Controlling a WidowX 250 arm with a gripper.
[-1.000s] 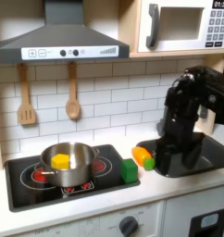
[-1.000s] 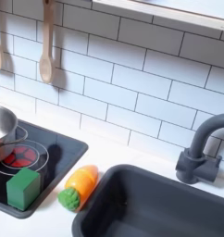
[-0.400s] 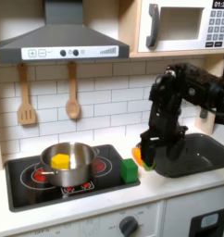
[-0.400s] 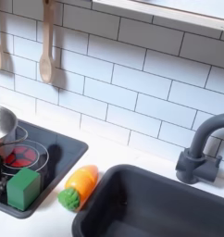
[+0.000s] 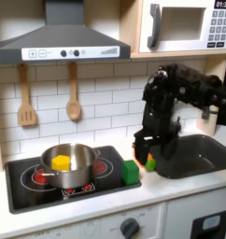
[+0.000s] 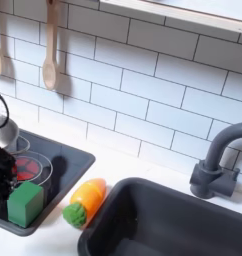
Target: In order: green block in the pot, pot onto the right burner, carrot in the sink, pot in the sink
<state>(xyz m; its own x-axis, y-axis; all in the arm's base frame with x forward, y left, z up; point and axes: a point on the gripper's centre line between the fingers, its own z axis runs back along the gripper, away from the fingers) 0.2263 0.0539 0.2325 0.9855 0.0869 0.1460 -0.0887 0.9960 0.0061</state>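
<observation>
Green block (image 5: pixel 131 172) on cooktop edge beside pot (image 5: pixel 68 164): rigid, light, likely slick; grip flat opposite faces. Tool (image 5: pixel 143 155) near block, jaw state indiscernible.

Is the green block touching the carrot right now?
Apart. In the second exterior view the green block sits on the cooktop's corner, and a strip of white counter shows between it and the carrot.
</observation>
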